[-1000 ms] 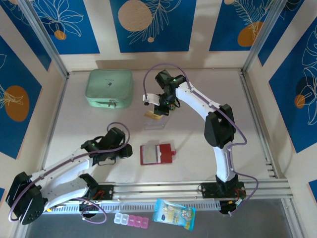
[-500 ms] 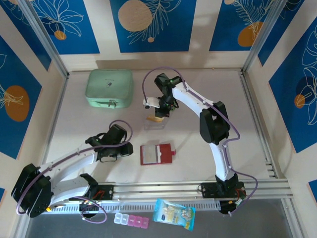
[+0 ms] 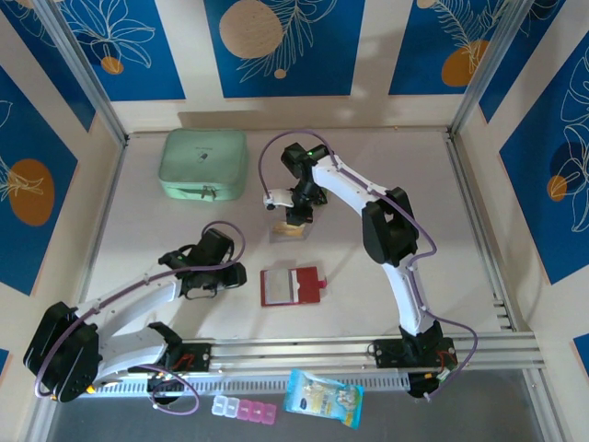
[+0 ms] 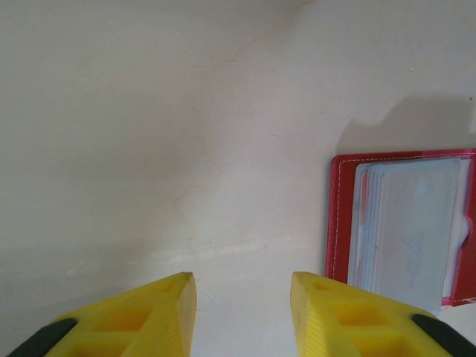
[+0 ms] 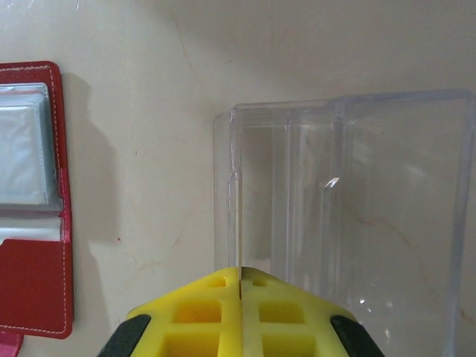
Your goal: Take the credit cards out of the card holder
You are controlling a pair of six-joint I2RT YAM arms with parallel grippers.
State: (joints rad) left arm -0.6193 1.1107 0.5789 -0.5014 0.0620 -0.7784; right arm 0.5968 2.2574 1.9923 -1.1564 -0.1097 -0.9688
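The pale cream table (image 3: 386, 166) carries several things. A mint-green zip case (image 3: 203, 164) sits flat toward the far left corner. Near the middle lies a clear plastic tray (image 3: 283, 234). Closer to the arms' bases, the dark-red card holder (image 3: 291, 285) lies open with its clear sleeves up and its snap tab pointing right. A tan card (image 3: 293, 225) shows at the tray, but whether it rests inside is hard to tell.
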